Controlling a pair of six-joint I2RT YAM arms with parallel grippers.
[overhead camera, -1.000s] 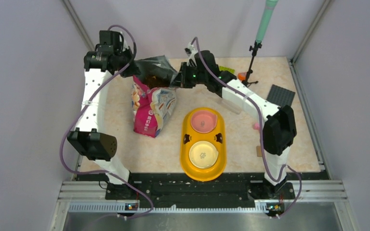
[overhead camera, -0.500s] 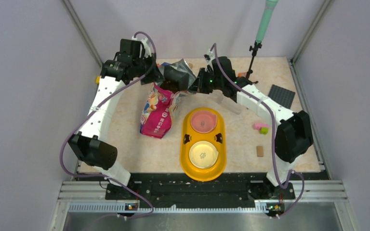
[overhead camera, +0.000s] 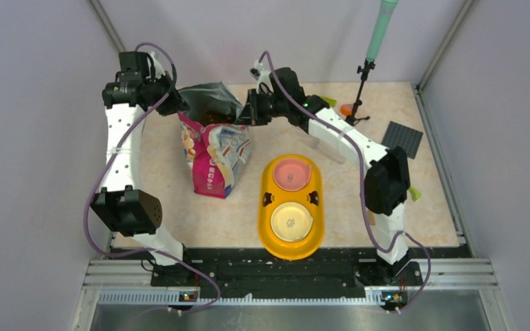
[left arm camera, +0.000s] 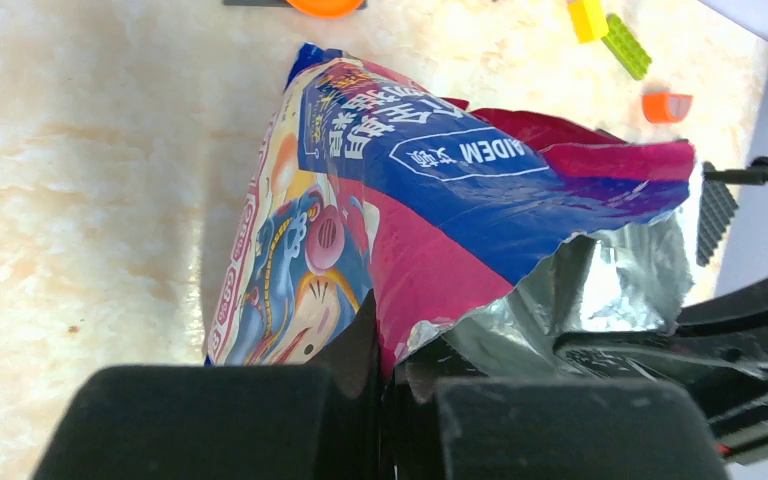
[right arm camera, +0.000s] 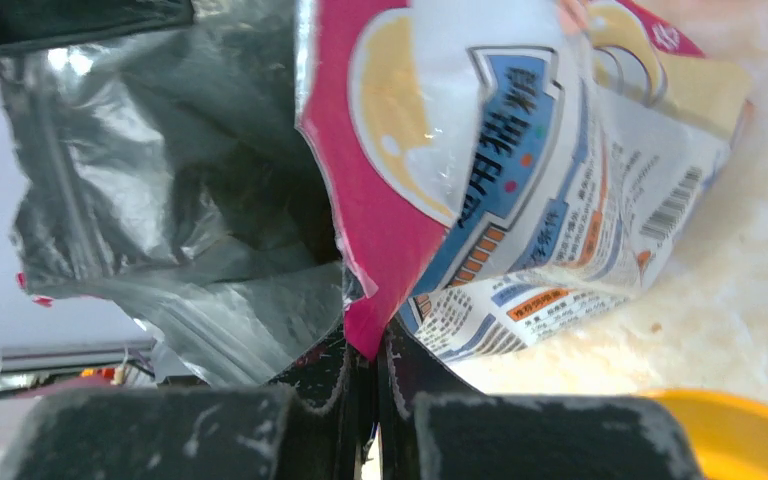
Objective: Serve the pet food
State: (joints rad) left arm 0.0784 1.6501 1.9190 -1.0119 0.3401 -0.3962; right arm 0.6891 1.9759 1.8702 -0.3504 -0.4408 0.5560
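Note:
The magenta-and-blue cat food bag [overhead camera: 214,155] hangs upright at the table's back, its torn silver-lined mouth [overhead camera: 210,103] held open between both arms. Dark kibble [overhead camera: 215,115] shows faintly inside the mouth. My left gripper [overhead camera: 174,105] is shut on the bag's left top edge; the bag [left arm camera: 430,200] fills the left wrist view above that gripper [left arm camera: 400,380]. My right gripper [overhead camera: 247,114] is shut on the right top edge; in the right wrist view the bag [right arm camera: 520,170] rises from that gripper [right arm camera: 370,370]. The yellow double feeder [overhead camera: 266,207] holds a pink bowl [overhead camera: 291,174] and a cream bowl [overhead camera: 291,221].
A stand with a green pole [overhead camera: 366,76] rises at the back right. A dark grey baseplate [overhead camera: 401,138] lies at the right edge. Small toy bricks, orange [overhead camera: 346,108] and green [overhead camera: 414,194], lie on the right side. Enclosure walls close both sides.
Both arms swung right with the bag half a second ago and have swung back left now. The bag's mouth stays stretched open between the two shut grippers.

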